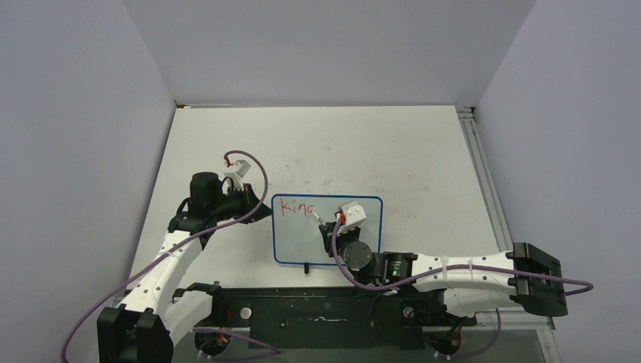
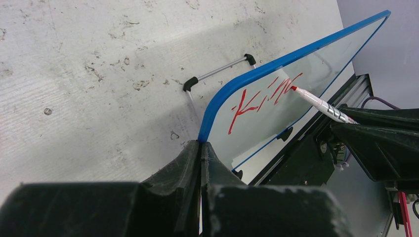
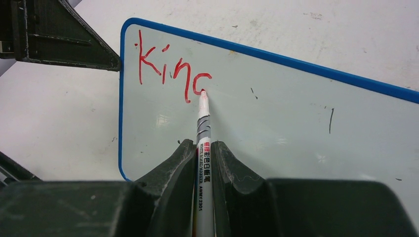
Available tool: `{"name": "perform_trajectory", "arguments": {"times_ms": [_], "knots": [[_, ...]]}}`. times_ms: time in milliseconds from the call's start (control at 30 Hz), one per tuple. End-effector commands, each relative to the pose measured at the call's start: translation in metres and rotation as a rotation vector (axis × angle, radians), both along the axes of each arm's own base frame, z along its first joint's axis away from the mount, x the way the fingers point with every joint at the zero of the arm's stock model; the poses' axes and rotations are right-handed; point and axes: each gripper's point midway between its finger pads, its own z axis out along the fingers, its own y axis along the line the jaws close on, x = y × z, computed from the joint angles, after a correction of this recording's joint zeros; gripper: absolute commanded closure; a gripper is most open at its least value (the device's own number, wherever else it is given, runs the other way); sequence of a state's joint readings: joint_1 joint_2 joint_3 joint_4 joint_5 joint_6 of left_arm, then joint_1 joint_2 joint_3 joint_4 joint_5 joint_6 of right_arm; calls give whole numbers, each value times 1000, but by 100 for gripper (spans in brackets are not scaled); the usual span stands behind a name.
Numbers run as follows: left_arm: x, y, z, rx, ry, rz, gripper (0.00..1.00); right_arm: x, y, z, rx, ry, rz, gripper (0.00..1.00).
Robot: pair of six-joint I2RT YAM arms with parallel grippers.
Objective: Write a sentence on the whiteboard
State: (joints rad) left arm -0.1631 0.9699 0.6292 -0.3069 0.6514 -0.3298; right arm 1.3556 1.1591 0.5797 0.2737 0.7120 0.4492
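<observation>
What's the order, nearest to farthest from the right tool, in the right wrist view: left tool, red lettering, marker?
1. marker, clamped in the right tool.
2. red lettering, at the marker's tip, whiteboard's upper left.
3. left tool, gripping the whiteboard's left edge.

Left tool [image 1: 259, 207] pinches whiteboard [image 1: 302, 243] edge; right tool [image 1: 334, 224] holds marker [image 1: 316, 217] on it
</observation>
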Motion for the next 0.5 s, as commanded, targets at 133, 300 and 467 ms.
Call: {"name": "perform_trajectory", "arguments": {"times_ms": [133, 300, 467], "knots": [[-2, -10, 18, -32, -31, -50, 100, 17, -9, 26, 26, -66, -80, 95], [-2, -10, 18, -32, -32, -51, 100, 22, -8, 33, 37, -81, -90, 95], [-2, -10, 18, -32, -31, -52, 100, 27, -8, 39, 45, -93, -99, 95]]}}
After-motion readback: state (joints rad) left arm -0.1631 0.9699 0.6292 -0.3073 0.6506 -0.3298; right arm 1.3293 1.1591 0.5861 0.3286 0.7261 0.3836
